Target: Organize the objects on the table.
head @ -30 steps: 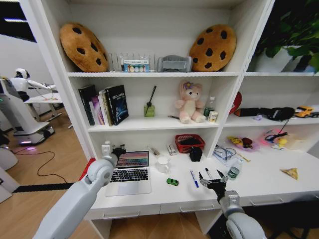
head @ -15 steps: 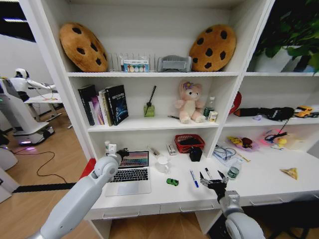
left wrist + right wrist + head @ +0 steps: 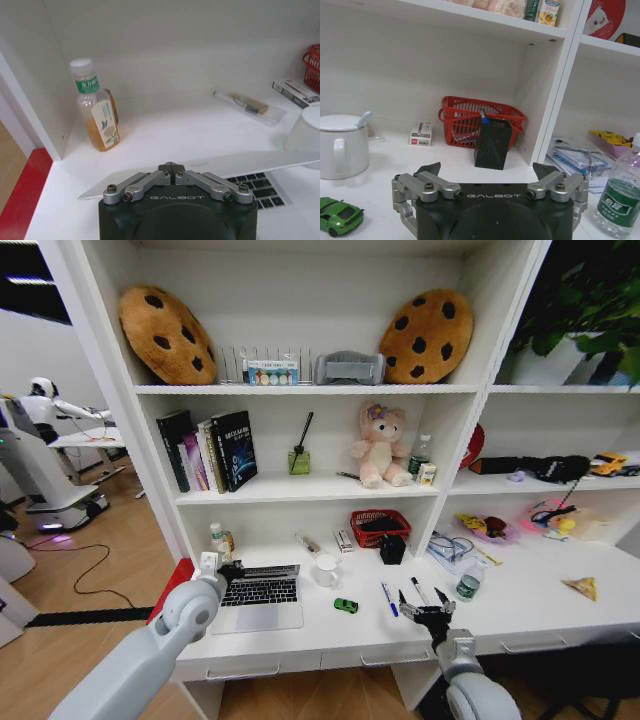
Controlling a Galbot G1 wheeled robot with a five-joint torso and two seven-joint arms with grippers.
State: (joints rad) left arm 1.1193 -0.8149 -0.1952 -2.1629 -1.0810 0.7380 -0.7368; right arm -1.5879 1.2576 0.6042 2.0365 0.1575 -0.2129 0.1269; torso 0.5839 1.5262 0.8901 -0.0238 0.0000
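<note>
Left gripper (image 3: pixel 232 571) pinched shut on the laptop (image 3: pixel 262 592) lid (nearly lowered), white table (image 3: pixel 530 610); right gripper (image 3: pixel 427 608) held wide open beside pens.

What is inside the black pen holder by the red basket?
A blue-tipped pen sticks out of the black pen holder; its mesh walls hide anything else.

Head high, looking down; wrists low, facing shelves.

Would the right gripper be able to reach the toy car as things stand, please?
Probably yes. The right gripper hovers open over the table's front edge, and the toy car lies nearby with tabletop between; the blue pen lies across that path.
</note>
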